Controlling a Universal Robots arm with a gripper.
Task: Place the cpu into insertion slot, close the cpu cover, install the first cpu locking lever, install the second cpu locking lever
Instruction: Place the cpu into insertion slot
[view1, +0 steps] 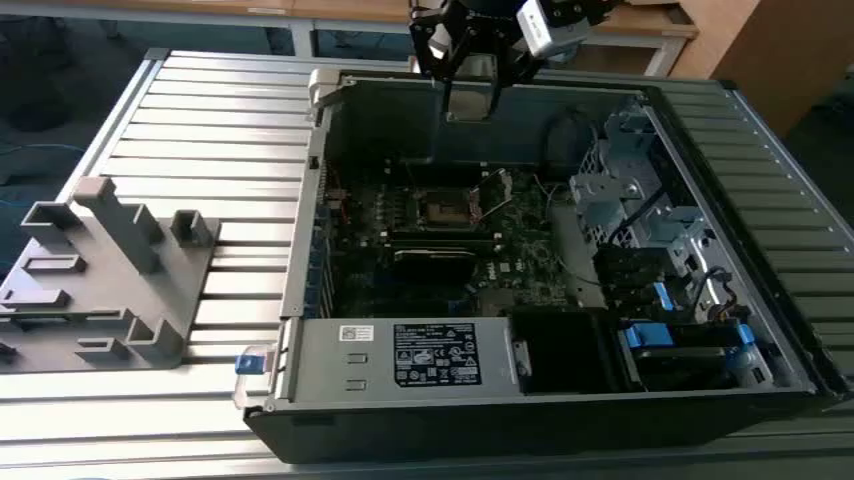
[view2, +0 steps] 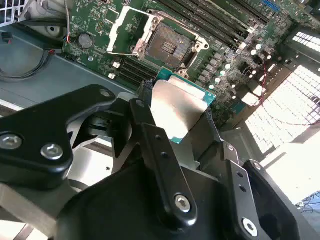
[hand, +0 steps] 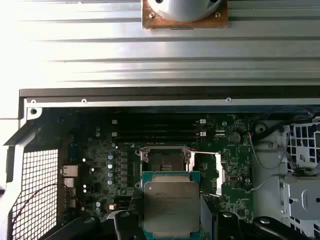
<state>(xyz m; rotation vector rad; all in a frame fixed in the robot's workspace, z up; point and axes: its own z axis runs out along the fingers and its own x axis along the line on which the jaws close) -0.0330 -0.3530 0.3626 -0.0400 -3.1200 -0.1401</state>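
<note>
- Closest to the lens in the second wrist view are the black links of the gripper (view2: 176, 109). Its jaws are about half open and clamp two opposite edges of the cpu (view2: 181, 102).
- The cpu is held clear of the motherboard (hand: 95, 150), well apart from the insertion slot (hand: 165, 161). Only the jaws touch it.
- Orientation: the metal top faces the first wrist camera, with a green rim showing round it.
- The chip is square, so it has no long axis. In the first wrist view its edges run parallel to the slot's edges.
- The insertion slot is uncovered, dark inside a silvery rim. The cpu cover (hand: 219, 172) is swung open just beside it.
- Room around the slot: memory slots (hand: 155, 127) run near one side, loose wires (view1: 501, 195) lie near it on the exterior view's right, and a drive cage (view1: 627, 190) stands farther that way.
- In the exterior view the gripper hangs near the far wall of the computer case (view1: 327, 385). The case walls ring the board.
- The case rests on a slatted metal surface (view1: 200, 120). A grey fixture (view1: 107, 270) stands well apart at the exterior view's left.
</note>
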